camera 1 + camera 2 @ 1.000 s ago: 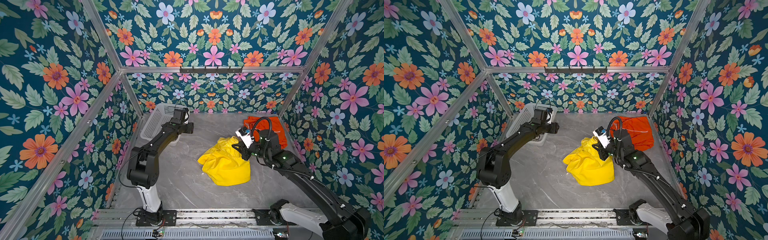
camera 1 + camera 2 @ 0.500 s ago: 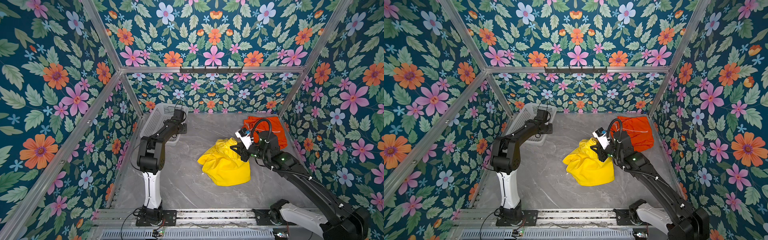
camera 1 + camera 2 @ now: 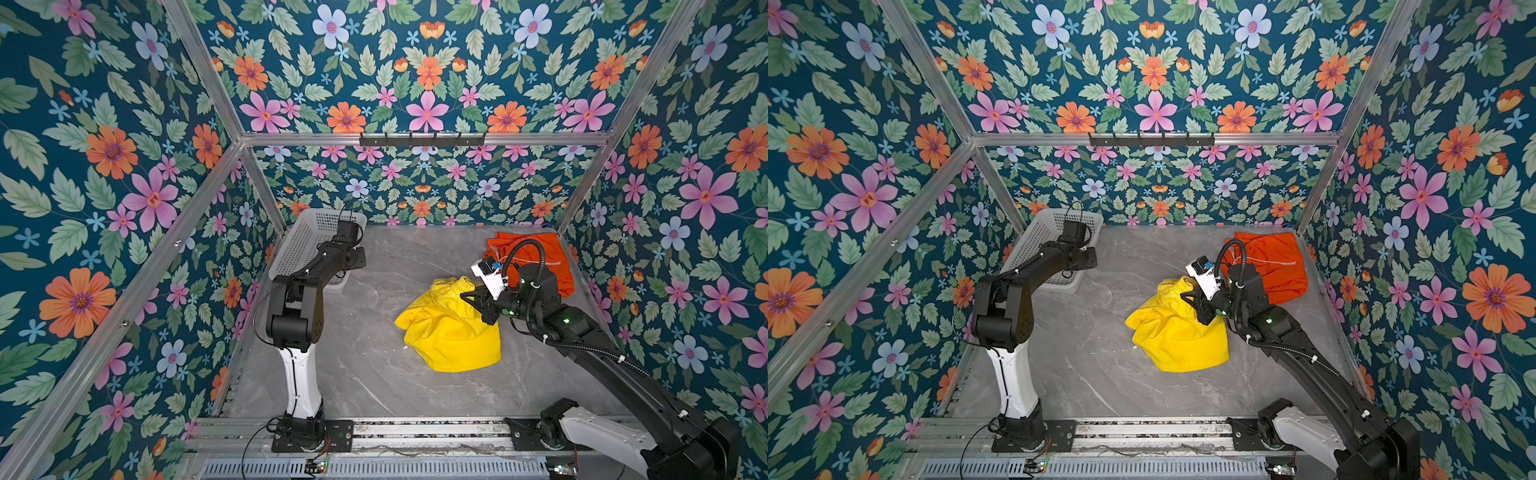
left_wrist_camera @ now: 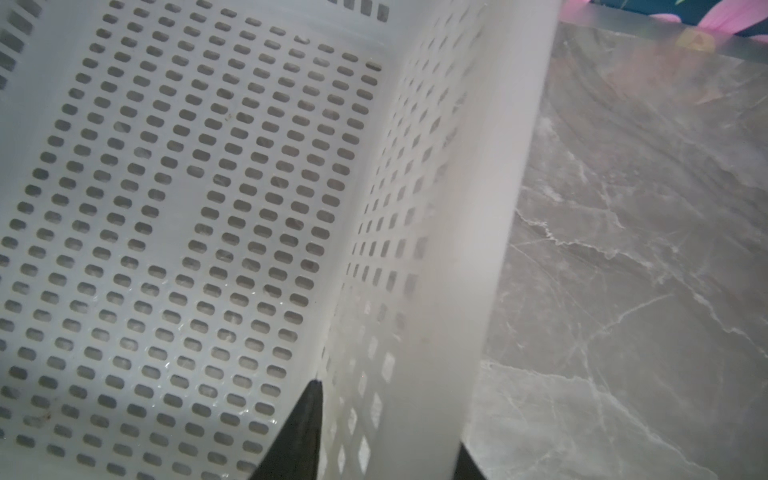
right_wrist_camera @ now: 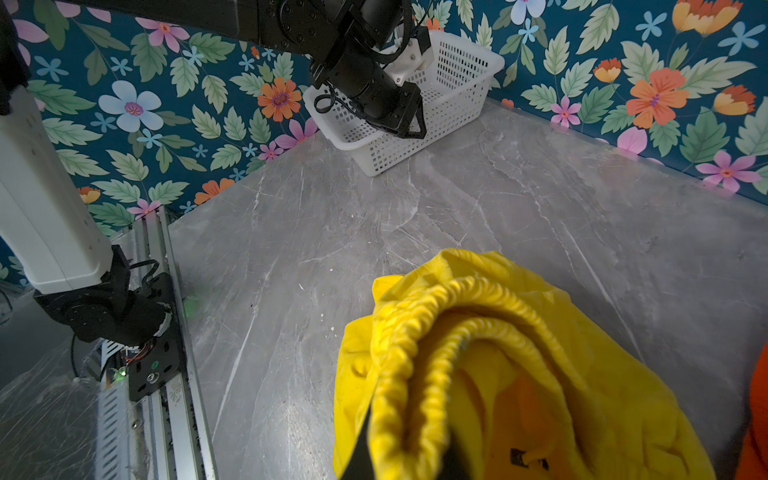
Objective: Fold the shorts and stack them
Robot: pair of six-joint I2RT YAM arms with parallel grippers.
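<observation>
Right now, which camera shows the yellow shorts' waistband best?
The right wrist view: the yellow shorts' gathered waistband is large in its lower middle, pinched by the right gripper. Both top views show it as a small ruffle. The left wrist view misses it.

Grey marble-patterned tabletop [image 3: 374, 374], white perforated plastic basket [image 3: 299, 245] in its far left corner, bright yellow fabric shorts [image 3: 449, 336] crumpled right of centre, bright orange fabric shorts [image 3: 552, 257] bunched far right

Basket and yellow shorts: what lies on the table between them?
Nothing; the tabletop between basket and yellow shorts is bare, seen in both top views.
</observation>
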